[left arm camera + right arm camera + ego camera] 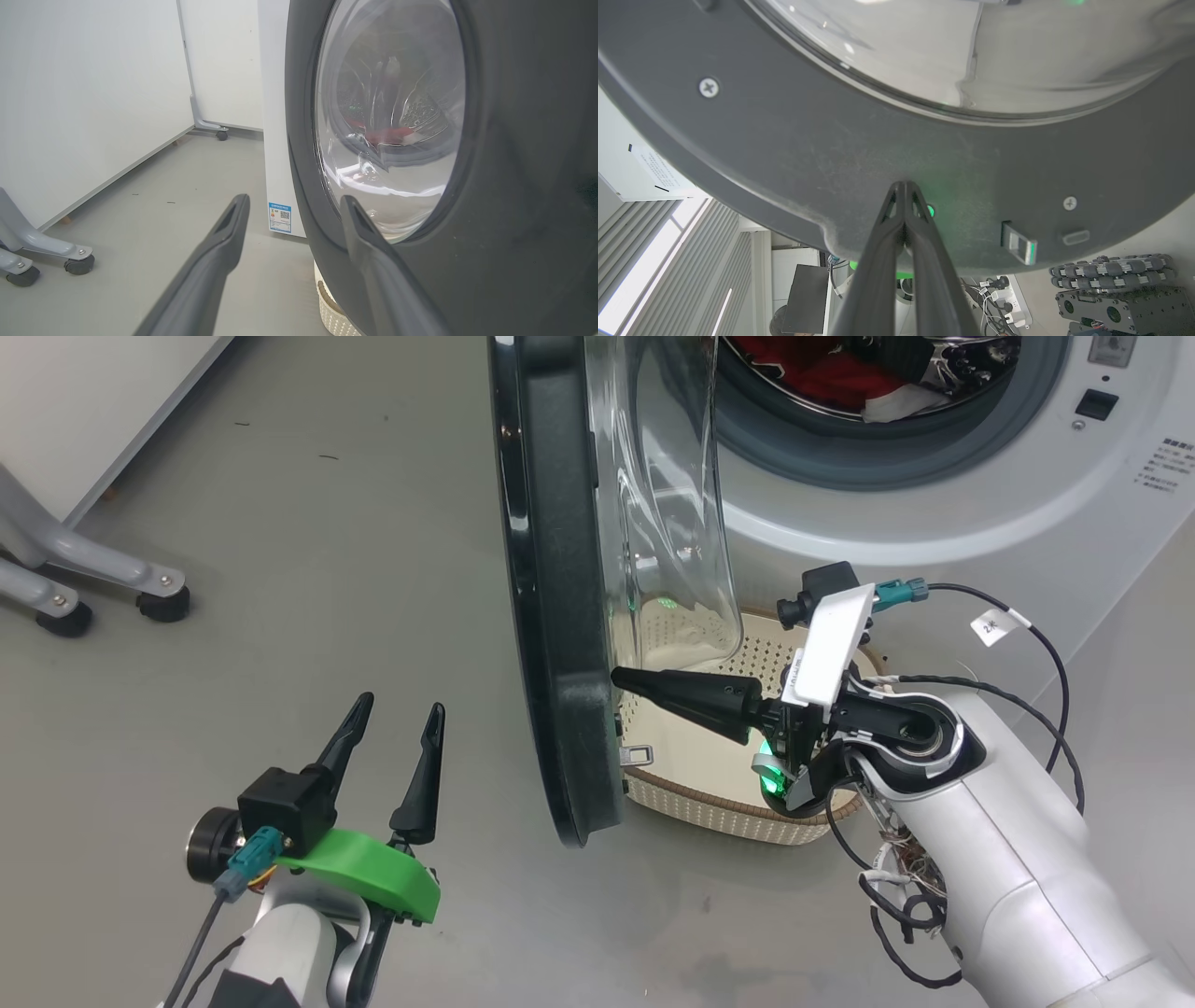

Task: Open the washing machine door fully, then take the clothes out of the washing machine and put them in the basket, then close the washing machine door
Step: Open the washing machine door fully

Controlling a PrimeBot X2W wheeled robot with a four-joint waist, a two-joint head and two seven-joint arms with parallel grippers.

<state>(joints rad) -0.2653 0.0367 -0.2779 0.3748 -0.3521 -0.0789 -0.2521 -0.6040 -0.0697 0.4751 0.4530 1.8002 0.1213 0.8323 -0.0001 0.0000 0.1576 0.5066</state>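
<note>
1. The washing machine door (551,616) is swung well out from the washing machine (934,523) and appears edge-on in the head view. It has a glossy black round frame, and its clear glass bowl (672,504) bulges toward the machine.
2. The inner face of the door frame is matte dark grey in the right wrist view. It carries 2 cross-head screws and a small metal latch (1018,242) near its rim.
3. The right gripper (624,679) has its 2 fingers pressed together with nothing between them. The joined tips rest against the inner face of the frame, below the glass.
4. The left gripper (401,705) has its fingers spread and empty. It hangs over the grey floor (327,523) on the door's outer side, apart from it.
5. The clothes (831,378), red with a white patch, lie inside the steel drum behind the grey rubber ring (794,457).
6. The basket (728,812), cream, perforated and brown-rimmed, stands on the floor just beside the door's lower edge, beneath the right gripper.
7. A blue label sticker (279,218) marks the machine's white side panel.
</note>
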